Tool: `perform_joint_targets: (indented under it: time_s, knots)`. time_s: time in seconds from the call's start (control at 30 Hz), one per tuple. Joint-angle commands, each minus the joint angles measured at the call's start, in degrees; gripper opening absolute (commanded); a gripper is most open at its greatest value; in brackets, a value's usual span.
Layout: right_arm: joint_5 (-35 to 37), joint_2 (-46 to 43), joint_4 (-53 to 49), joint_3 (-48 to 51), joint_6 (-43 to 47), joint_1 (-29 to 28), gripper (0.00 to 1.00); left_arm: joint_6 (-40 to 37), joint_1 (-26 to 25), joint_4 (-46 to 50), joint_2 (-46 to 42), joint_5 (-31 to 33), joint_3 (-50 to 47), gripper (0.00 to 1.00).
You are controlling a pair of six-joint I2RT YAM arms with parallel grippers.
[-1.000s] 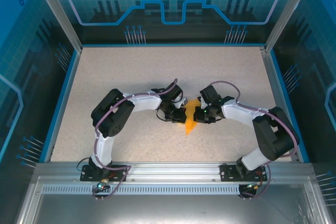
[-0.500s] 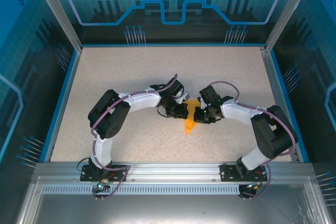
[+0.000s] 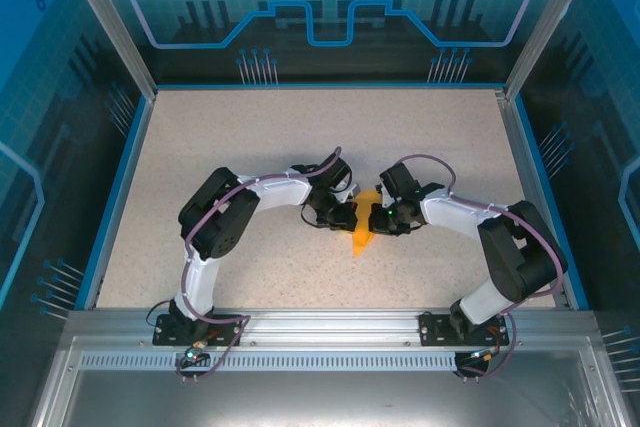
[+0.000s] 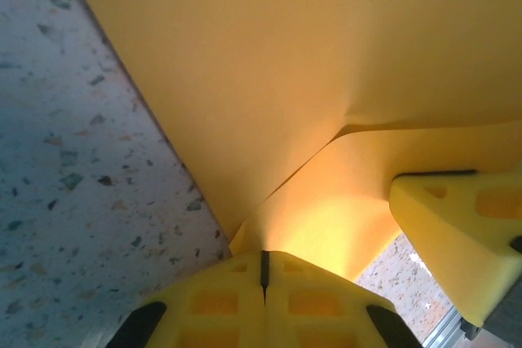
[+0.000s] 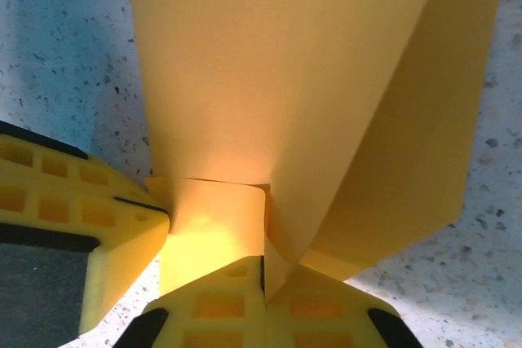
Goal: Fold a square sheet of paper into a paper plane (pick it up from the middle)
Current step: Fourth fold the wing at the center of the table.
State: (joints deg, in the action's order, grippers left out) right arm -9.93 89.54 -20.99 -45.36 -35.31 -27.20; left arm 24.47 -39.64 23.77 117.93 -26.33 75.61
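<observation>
The square sheet of paper (image 3: pixel 361 234) is orange and folded into a narrow pointed shape, tip toward the near edge, at mid-table. My left gripper (image 3: pixel 350 214) meets it from the left and my right gripper (image 3: pixel 374 218) from the right, fingertips almost touching. In the left wrist view the folded sheet (image 4: pixel 285 79) spreads above my left gripper (image 4: pixel 263 260), whose jaws are shut on a flap's edge. The right gripper's yellow finger (image 4: pixel 457 226) sits beside it. In the right wrist view a creased layer of the sheet (image 5: pixel 294 79) is pinched in my shut right gripper (image 5: pixel 263 270).
The speckled tabletop (image 3: pixel 250 137) is bounded by a blue rim (image 3: pixel 115 197) and see-through walls. The metal rail (image 3: pixel 330 322) with both arm bases runs along the near edge. The left gripper's finger (image 5: pixel 73 209) crowds the right wrist view's left side.
The left arm's elbow swung slightly outward and came back. Both grippers stayed shut at the paper, which barely shifted.
</observation>
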Motion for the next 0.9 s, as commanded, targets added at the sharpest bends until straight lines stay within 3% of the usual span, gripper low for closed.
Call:
perform_joint_targets:
  time_s: [0.0,0.87]
  knots:
    - [-2.2,-0.3,0.0,-1.3,-0.5,0.6,0.04,-1.8,-0.1,1.5,1.3,1.0,1.5,0.04]
    - [-10.4,0.0,8.8,-0.1,-5.9,2.8,0.06,-3.2,-0.1,1.4,2.5,1.8,0.4,0.01]
